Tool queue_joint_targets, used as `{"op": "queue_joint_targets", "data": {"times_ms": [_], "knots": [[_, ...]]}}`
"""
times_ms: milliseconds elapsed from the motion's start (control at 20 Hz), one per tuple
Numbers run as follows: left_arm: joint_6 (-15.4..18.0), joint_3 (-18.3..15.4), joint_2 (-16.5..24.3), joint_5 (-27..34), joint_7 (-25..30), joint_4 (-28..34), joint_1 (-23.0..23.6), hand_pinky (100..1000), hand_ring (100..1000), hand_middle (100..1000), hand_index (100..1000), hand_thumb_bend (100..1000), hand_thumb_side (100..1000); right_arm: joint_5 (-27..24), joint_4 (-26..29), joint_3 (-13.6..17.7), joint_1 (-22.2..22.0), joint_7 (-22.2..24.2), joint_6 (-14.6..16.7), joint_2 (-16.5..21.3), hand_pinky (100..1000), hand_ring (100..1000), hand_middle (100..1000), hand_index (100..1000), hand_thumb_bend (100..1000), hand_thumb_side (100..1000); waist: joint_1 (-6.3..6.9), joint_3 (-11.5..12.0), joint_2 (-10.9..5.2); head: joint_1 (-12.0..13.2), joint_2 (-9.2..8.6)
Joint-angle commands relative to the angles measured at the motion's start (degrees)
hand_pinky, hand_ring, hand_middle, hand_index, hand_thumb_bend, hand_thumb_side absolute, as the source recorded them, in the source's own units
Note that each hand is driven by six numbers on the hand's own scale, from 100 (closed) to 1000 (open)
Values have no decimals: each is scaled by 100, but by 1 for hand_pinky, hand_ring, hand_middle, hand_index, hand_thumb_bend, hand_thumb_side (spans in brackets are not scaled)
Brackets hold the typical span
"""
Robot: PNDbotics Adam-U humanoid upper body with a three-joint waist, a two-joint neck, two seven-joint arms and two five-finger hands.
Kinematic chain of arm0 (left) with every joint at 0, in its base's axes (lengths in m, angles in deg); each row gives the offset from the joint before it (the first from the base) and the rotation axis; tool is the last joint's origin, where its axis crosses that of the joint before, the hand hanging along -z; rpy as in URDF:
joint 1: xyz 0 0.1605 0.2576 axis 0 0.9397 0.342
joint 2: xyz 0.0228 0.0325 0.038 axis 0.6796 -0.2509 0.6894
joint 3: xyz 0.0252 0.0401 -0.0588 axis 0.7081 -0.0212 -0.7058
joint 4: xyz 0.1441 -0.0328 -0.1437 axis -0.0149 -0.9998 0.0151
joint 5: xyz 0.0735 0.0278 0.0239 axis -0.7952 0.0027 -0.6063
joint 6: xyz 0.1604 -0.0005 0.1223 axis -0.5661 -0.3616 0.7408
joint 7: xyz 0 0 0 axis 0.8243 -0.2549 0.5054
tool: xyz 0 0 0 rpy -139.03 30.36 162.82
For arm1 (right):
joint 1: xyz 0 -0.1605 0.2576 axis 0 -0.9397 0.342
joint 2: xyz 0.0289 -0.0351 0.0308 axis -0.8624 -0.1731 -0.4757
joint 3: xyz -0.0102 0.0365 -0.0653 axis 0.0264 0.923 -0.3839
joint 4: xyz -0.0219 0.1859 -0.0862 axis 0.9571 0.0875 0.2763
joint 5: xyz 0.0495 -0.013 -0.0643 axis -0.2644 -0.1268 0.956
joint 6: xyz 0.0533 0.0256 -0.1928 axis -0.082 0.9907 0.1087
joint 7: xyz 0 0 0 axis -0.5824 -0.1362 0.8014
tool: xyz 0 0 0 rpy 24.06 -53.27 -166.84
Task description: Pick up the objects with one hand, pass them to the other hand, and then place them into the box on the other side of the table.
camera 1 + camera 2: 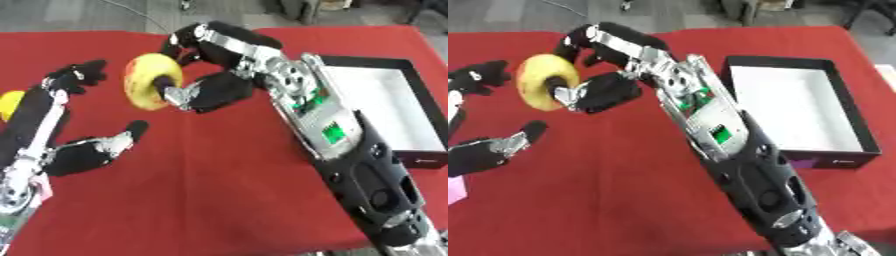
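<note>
1. While the right arm reached across the red table from the lower right, its right hand held a round yellow fruit, like an apple, up over the far left part of the cloth.
2. The thumb's tip was pressed on the fruit's near face, and the other fingers curled over its far edge.
3. The left hand lay just beside and below the fruit, spread wide, its fingers up near the fruit's left side and its thumb pointing toward the middle of the table; it held nothing, and whether any fingertip touched the fruit was hard to tell.
4. The box, black with a white inside, sat on the right side of the table, well apart from the fruit.
5. A second yellow thing showed at the left edge, partly hidden behind the left arm.
</note>
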Motion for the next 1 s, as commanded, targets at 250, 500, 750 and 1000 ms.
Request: {"op": "queue_joint_targets", "data": {"times_ms": [250, 500, 750, 1000], "knots": [[-271, -629, 292, 458, -721, 140, 321, 706, 709, 669, 846, 348, 618, -148, 167, 977, -388, -951, -263, 757, 898, 989, 578, 616, 100, 239, 30, -28, -94, -179, -115], [-306, -985, 353, 638, -1070, 187, 490, 701, 724, 691, 844, 318, 604, 112, -209, 1621, -738, -1758, -420, 1348, 887, 985, 586, 628, 100, 231, 31, -39, -82, -353, -184], [-336, -1261, 378, 736, -1331, 202, 596, 701, 721, 691, 844, 310, 602, 439, -742, 2155, -1052, -2376, -566, 1734, 880, 988, 592, 639, 100, 222, 33, -48, -67, -449, -260], [-368, -1402, 408, 762, -1494, 225, 636, 702, 719, 688, 840, 304, 591, 542, -1041, 2429, -1399, -2657, -641, 1946, 871, 992, 600, 649, 100, 213, 28, -50, -54, -575, -302]]}}
